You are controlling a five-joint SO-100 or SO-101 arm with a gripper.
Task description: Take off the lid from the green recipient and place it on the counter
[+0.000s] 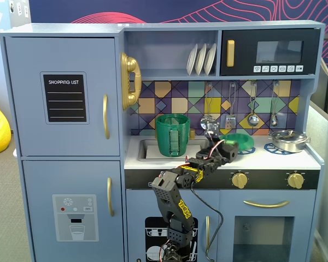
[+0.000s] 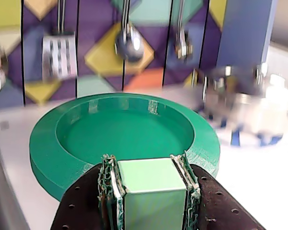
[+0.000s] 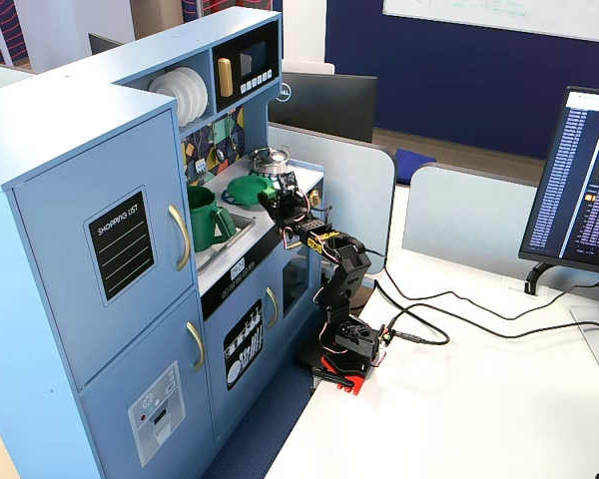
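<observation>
In a fixed view, the silver pot [image 1: 288,140] sits at three o'clock of the lid [image 1: 241,141] on the counter [image 1: 273,159]; the open green recipient [image 1: 173,135] stands at nine.

Wrist view: the gripper [image 2: 149,184] is clamped on the lid's [image 2: 77,143] pale tab [image 2: 151,191], rim upward, blurred utensils [image 2: 127,40] hanging at twelve.

In the other fixed view, lid [image 3: 245,189] lies beyond the recipient [image 3: 206,219].

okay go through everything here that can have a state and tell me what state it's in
lid: off the container, tab clamped by the gripper
green recipient: open, upright
gripper: shut on the lid's tab
silver pot: upright on the counter
microwave door: closed
</observation>
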